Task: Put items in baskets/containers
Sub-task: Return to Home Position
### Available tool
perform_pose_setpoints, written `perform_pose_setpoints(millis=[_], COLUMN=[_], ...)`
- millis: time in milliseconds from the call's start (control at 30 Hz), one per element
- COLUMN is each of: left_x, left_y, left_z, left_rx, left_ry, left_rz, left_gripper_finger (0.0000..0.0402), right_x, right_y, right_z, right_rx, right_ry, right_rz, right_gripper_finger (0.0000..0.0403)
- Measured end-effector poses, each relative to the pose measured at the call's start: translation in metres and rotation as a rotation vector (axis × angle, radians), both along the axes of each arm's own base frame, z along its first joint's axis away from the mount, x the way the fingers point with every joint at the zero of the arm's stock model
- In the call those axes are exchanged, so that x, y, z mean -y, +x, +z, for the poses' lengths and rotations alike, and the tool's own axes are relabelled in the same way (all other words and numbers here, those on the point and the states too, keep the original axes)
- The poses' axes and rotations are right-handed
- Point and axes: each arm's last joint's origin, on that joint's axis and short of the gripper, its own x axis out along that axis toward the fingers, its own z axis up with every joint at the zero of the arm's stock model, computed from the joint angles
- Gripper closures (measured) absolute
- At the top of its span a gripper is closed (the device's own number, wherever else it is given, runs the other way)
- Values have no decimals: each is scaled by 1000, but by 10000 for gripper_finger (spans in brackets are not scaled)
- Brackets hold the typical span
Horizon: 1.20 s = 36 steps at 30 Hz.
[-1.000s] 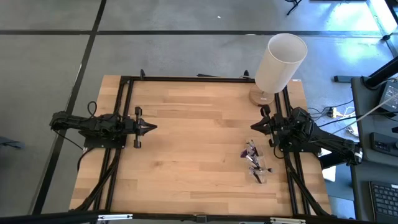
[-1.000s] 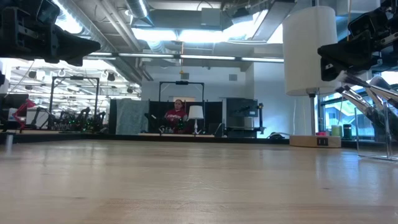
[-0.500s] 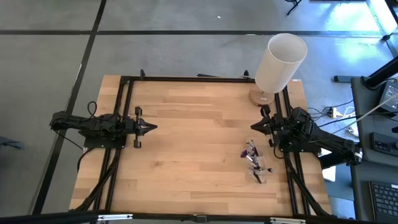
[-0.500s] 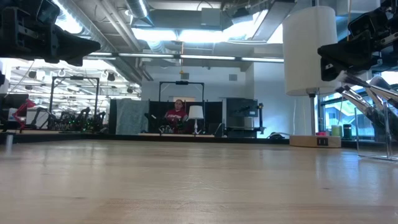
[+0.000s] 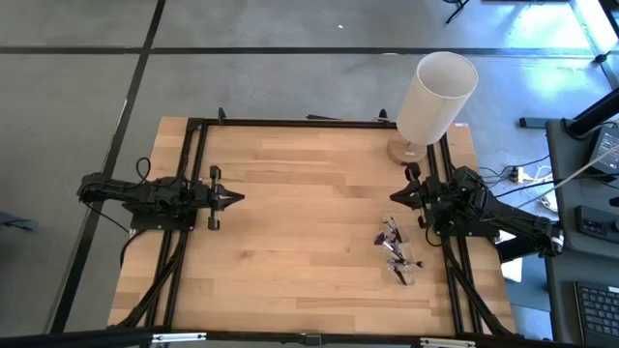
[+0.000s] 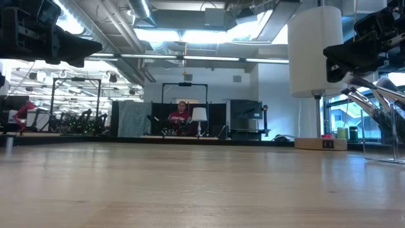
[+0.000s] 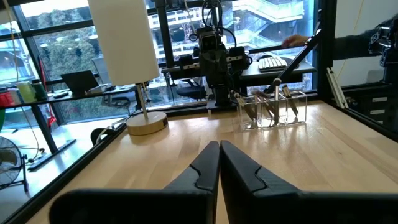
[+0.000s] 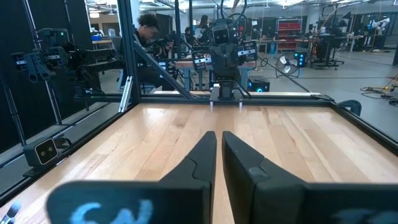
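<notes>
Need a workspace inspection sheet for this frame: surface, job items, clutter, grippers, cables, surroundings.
Surface: wooden table, no loose brushes seen.
Job's things: brushes all inside the clear box, on the right arm's side.
Clutter: white cylinder on a wooden base, at the table's right corner.
Grippers: left gripper and right gripper shut, empty, facing each other.
Cables: cables off the table beside the right arm.
Surroundings: person seated far behind.

Open workshop hall, brightly lit.
Grey floor crossed by dark lines; ducts and strip lights overhead; tall windows along one side; a person in red sits far back.
</notes>
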Motion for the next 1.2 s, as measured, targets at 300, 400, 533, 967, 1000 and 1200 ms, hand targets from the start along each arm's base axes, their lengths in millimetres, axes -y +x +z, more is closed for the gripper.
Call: perform_pose_setpoints(millis=[300,400,533,967,1000,1200], left_x=[0,0,0,0,0,0], left_y=[0,0,0,0,0,0], left_z=[0,0,0,0,0,0], left_rx=[0,0,0,0,0,0], left_ry=[0,0,0,0,0,0], left_rz=[0,0,0,0,0,0], left_gripper_finger=[390,393,395,392,393,391], right_x=[0,0,0,0,0,0], right_y=[0,0,0,0,0,0], right_z=[0,0,0,0,0,0], right_rx=[0,0,0,0,0,0], right_ry=[0,0,0,0,0,0], right_rz=[0,0,0,0,0,0], right_gripper_finger=[375,375,375,375,375,375])
